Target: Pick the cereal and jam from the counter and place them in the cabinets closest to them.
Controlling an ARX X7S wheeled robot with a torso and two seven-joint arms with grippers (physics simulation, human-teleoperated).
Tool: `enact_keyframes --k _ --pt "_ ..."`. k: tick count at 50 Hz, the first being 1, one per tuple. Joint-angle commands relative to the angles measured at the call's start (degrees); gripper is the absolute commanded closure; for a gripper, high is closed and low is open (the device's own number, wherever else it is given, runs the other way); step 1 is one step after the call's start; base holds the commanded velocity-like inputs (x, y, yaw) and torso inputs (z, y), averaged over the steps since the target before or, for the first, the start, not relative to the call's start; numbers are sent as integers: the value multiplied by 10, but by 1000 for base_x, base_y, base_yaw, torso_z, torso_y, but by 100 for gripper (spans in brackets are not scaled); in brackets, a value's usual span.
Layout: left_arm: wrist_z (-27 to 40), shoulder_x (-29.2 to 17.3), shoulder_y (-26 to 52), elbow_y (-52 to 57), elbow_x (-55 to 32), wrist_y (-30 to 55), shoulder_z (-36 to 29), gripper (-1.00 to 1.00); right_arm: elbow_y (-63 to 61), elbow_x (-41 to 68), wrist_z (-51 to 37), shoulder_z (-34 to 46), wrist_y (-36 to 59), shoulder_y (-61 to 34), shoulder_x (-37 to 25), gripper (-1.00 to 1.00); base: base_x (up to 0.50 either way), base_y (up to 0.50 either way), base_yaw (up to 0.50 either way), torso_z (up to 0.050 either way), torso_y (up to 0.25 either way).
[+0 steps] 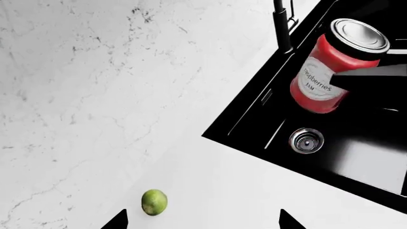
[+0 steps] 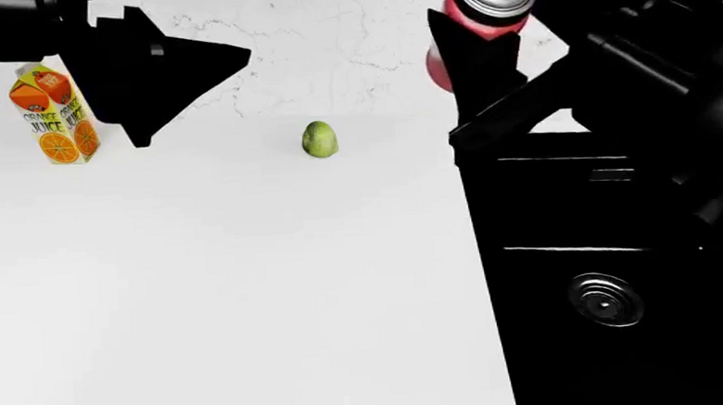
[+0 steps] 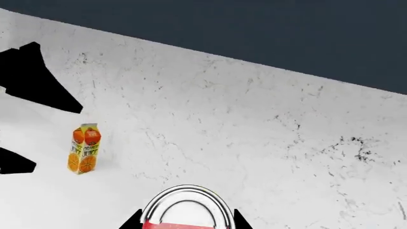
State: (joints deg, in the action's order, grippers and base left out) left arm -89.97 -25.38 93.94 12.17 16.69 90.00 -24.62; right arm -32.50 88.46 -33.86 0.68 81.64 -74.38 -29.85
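Note:
The jam (image 2: 490, 1), a red jar with a grey metal lid, hangs in the air over the black sink (image 2: 610, 208), with my right gripper (image 2: 478, 43) shut on its body. The left wrist view shows the jam (image 1: 324, 71) tilted, a dark finger (image 1: 372, 76) across its label. In the right wrist view the jam lid (image 3: 188, 206) fills the space between the fingers of my right gripper (image 3: 188, 224). My left gripper (image 1: 203, 224) is open and empty above the white counter (image 2: 218, 293), and it shows at the back left (image 2: 169, 73). The cereal is out of view.
An orange juice carton (image 2: 53, 112) stands at the back left by the marbled wall. A small green fruit (image 2: 320, 139) lies at the back of the counter and sits near the left fingertip (image 1: 117, 222). The sink has a drain (image 2: 606, 299) and a faucet (image 1: 281, 28). A dark band (image 3: 254, 33) runs above the wall.

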Motion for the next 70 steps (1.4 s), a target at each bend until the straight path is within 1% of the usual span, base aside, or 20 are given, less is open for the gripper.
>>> enact_keyframes --k 1,9,16,22,33,48,56,57,59,65,67,70 --pt "0 1 -2 4 -4 0 11 -100 32 6 -23 25 22 -152 1 100 0 0 0 0 0" --pt "0 -2 -2 8 -4 0 9 -100 60 -61 26 47 4 -214 -9 100 0 0 0 0 1" --pt "0 -3 -8 6 1 0 10 -100 78 -105 62 72 -7 -249 -24 100 0 0 0 0 0" --pt "0 -3 -6 5 0 0 7 -100 122 -154 99 101 -22 -294 -30 100 0 0 0 0 0" --pt "0 -2 -3 4 0 0 4 -100 232 -253 211 191 -70 -388 -20 100 0 0 0 0 1" --pt "0 -5 -1 3 -1 0 2 -100 463 -358 356 300 -122 -529 26 100 0 0 0 0 0" --pt "0 -6 4 0 -3 0 -1 -100 645 -436 442 359 -157 -604 74 100 0 0 0 0 1" --pt "0 -6 5 -1 -3 0 -2 -100 662 -479 468 348 -154 -606 87 100 0 0 0 0 0" --pt "0 -5 6 -2 -3 0 -3 -100 696 -600 538 302 -142 -606 122 100 0 0 0 0 0" --pt "0 -6 5 -1 -3 0 -3 -100 805 -1016 770 130 -152 -606 225 100 0 0 0 0 0" --pt "0 -5 4 -1 -2 0 -2 -100 825 -1111 814 80 -166 -606 243 100 0 0 0 5 0" --pt "0 -5 0 1 0 0 -1 -100 845 -1183 845 43 -177 -606 254 100 0 0 0 0 0"
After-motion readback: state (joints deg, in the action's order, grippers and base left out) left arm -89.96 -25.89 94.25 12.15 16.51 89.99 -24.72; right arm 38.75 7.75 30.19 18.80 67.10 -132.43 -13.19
